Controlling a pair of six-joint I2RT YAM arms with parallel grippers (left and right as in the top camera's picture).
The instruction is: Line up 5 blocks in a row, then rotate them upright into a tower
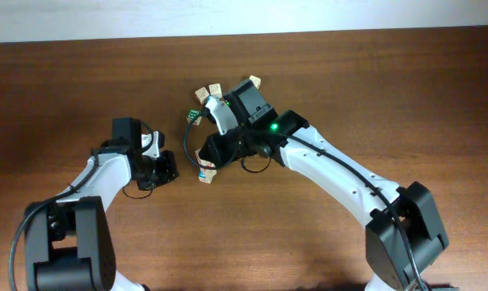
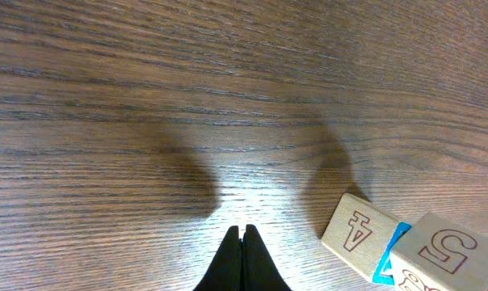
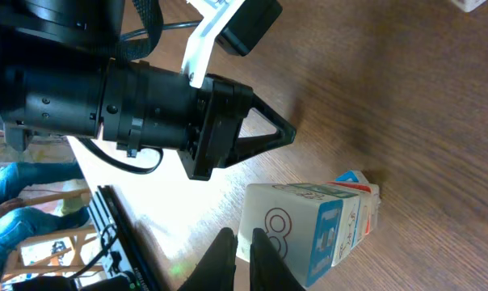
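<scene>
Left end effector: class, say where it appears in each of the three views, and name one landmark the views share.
Overhead: left end effector is left of centre, tips pointing right.
Left wrist: bottom centre, shut.
Right wrist: centre, black, pointing right.
Landmark: likely the blue-faced block just beyond its tips.

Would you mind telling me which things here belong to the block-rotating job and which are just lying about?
Job:
green-faced block
cream block
second cream block
red "4" block
blue "8" cube
right pincer

Lying about:
left pincer, shut on nothing
</scene>
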